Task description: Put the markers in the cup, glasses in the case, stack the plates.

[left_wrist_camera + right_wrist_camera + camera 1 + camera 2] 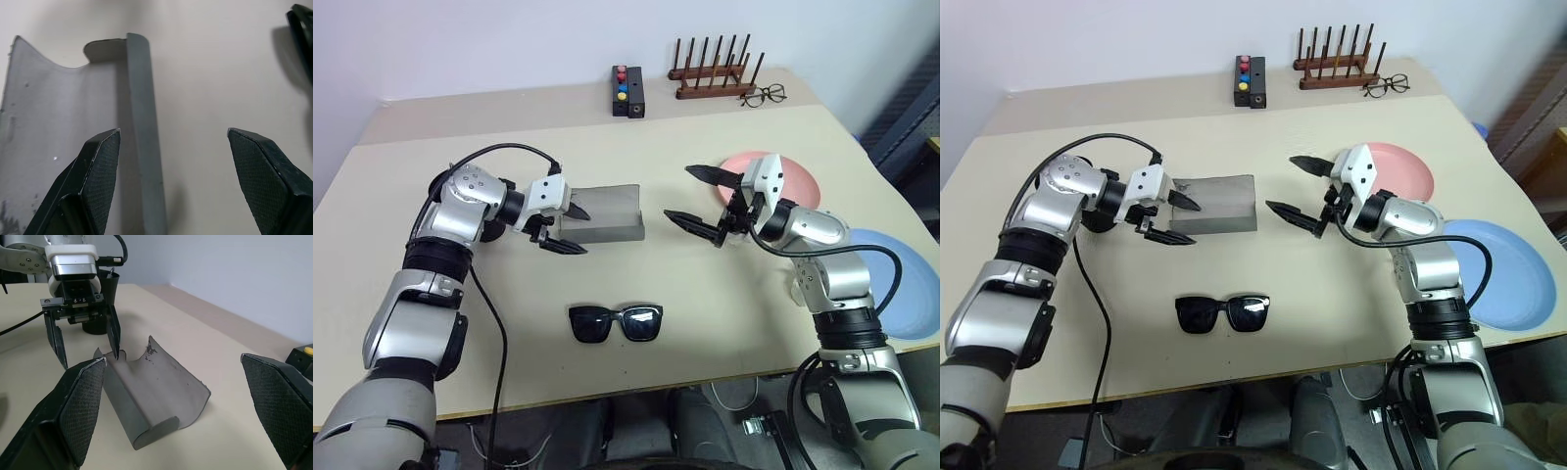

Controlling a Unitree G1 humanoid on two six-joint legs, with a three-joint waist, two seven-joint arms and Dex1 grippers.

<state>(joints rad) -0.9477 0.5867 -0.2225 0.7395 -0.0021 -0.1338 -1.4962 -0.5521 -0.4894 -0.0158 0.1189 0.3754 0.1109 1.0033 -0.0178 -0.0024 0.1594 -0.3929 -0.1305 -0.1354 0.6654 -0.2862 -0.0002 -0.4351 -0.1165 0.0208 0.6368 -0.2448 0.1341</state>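
The grey case (607,215) lies open in the middle of the table. My left gripper (579,230) is open at its left end. One fingertip (100,161) hangs over the case's inside (58,122); the other is past its rolled front edge. My right gripper (680,193) is open, level, and a little right of the case (156,387), pointing at it. The black sunglasses (615,322) lie folded near the front edge. The black cup (103,298) stands behind my left gripper (83,338). A pink plate (800,183) and a blue plate (908,286) lie apart on the right. The markers are out of view.
At the back stand a wooden peg rack (715,70), thin wire-framed spectacles (764,95) and a black box with coloured buttons (627,91). The blue plate hangs near the table's right edge.
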